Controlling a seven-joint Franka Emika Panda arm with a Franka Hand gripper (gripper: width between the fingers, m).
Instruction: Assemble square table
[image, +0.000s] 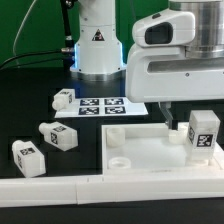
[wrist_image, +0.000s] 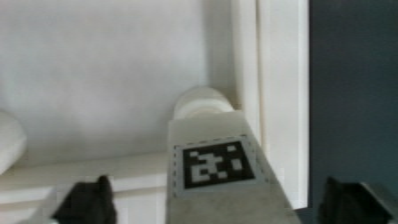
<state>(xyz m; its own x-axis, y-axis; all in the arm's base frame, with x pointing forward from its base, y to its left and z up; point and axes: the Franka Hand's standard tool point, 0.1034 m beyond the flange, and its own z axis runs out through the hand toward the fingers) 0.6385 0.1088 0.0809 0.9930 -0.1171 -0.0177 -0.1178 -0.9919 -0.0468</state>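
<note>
The tool (wrist_image: 214, 200) has its fingers (wrist_image: 86, 198) apart, one on each side of a tagged leg (wrist_image: 217, 150) and seemingly clear of it. The exterior view shows that leg standing in the single tabletop (image: 140, 152), at the exterior view's right. It also shows three other legs on the desk (image: 30, 85) at its left: far (image: 63, 99), middle (image: 57, 136) and near (image: 28, 152). That makes four legs in all.

- The tabletop (image: 150, 155), a white rimmed square tray, is lying flat, open side up.
- The upright leg (image: 203, 132) (wrist_image: 214, 150), white and tagged, is standing in the tabletop's corner at the exterior view's right.
- The far leg (image: 62, 99), middle leg (image: 57, 136) and near leg (image: 27, 152) are lying beyond the tabletop's opposite side.
</note>
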